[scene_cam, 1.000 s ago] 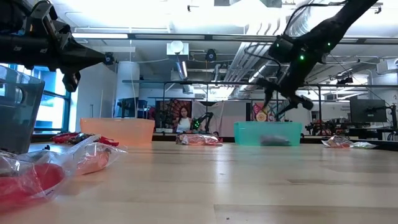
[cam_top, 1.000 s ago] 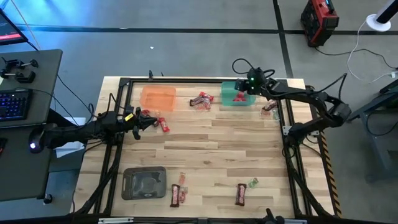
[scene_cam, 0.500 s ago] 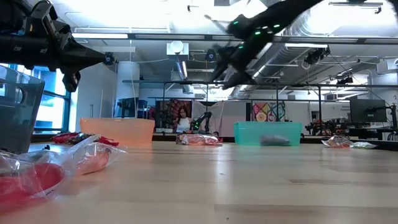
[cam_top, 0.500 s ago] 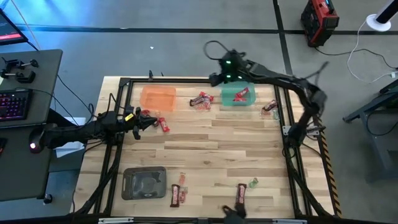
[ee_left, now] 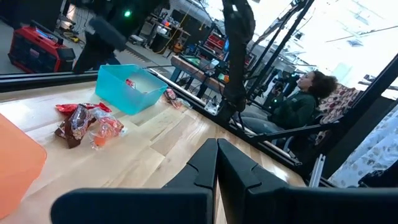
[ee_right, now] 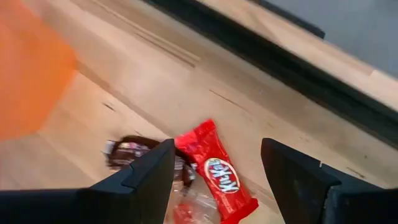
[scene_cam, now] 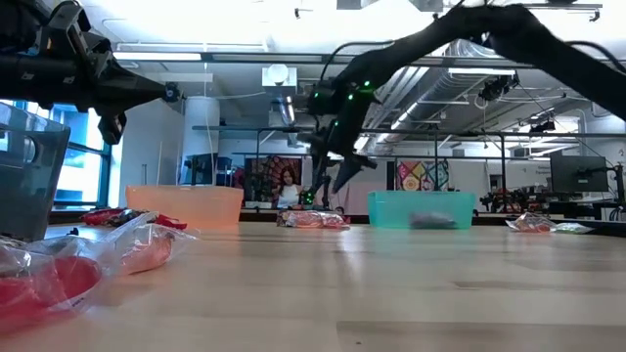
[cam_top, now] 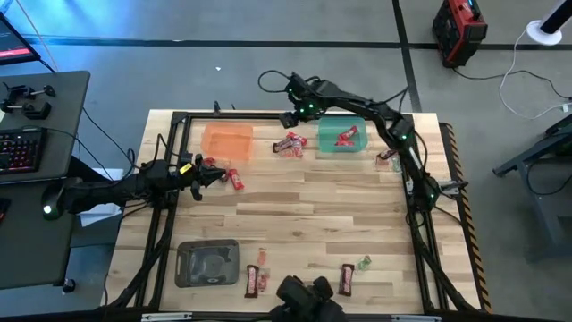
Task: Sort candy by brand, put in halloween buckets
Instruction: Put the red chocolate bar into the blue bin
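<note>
My right gripper [cam_top: 290,117] [ee_right: 216,148] hangs open over a small heap of candy [cam_top: 289,143] that lies between the orange tub [cam_top: 227,140] and the green tub [cam_top: 341,134]. In its wrist view a red KitKat [ee_right: 219,173] and a dark brown sweet [ee_right: 127,151] lie on the table below the gap between its fingers. A red sweet [cam_top: 345,137] lies in the green tub. My left gripper [cam_top: 198,170] [ee_left: 216,163] is shut and waits above the table's left side, beside red sweets [cam_top: 223,174]. The dark grey tub [cam_top: 207,262] sits near the front left.
More candy lies by the right rail [cam_top: 387,154] and near the front edge: brown bars [cam_top: 255,280] [cam_top: 346,279] and a pale green sweet [cam_top: 364,262]. A dark shape [cam_top: 304,297] shows at the near edge. A person [ee_left: 298,106] sits beyond the table.
My right gripper has swung from above the green tub toward the table's left along the far edge, and has come down over the candy heap between the two tubs. The left arm has kept still.
</note>
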### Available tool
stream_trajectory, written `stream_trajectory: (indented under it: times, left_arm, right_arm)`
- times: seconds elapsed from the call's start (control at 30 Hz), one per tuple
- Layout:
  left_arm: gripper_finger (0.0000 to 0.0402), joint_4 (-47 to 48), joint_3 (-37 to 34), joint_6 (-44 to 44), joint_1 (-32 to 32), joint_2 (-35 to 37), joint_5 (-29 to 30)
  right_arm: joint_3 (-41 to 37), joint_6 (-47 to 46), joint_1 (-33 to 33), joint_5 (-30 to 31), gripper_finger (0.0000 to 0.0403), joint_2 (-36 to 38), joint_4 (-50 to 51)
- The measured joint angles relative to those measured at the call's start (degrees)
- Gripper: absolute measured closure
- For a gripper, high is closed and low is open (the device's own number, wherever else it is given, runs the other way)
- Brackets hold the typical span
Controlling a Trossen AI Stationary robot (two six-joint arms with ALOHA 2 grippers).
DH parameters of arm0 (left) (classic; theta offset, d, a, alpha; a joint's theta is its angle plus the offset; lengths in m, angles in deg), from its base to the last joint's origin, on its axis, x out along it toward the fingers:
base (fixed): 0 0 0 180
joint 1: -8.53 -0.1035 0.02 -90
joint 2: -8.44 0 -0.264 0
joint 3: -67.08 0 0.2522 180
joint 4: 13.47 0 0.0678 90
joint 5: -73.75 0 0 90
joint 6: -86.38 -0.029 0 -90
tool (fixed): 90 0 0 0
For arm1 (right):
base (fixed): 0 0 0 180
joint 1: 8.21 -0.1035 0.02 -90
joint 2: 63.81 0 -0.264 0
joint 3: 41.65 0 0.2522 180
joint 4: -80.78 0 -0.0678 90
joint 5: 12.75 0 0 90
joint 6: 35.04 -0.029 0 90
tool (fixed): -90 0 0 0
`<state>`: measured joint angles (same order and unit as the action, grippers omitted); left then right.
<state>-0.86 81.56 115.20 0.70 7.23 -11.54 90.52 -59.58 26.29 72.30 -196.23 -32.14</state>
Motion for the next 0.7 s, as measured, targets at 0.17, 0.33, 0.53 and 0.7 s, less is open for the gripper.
stream_trajectory:
  times: [0.17,0.33,0.53,0.7]
  left_arm:
    - [0.0401,0.02,-0.01,0.0,0.01,0.0,0.0]
    - [0.0401,0.0,0.0,-0.01,0.01,0.0,-0.02]
    - [0.0401,0.01,0.0,-0.04,-0.01,-0.01,-0.02]
    - [0.0401,0.0,0.01,-0.02,-0.01,0.0,-0.02]
  right_arm:
    - [2.43,1.02,-0.12,-1.94,0.0171,-3.25,3.76]
    - [1.87,1.34,-0.85,-2.04,0.0171,-4.55,4.9]
    - [1.58,2.73,-1.66,1.87,0.0171,-4.52,5.76]
    - [1.51,9.12,-2.1,5.49,0.0171,-4.52,7.71]
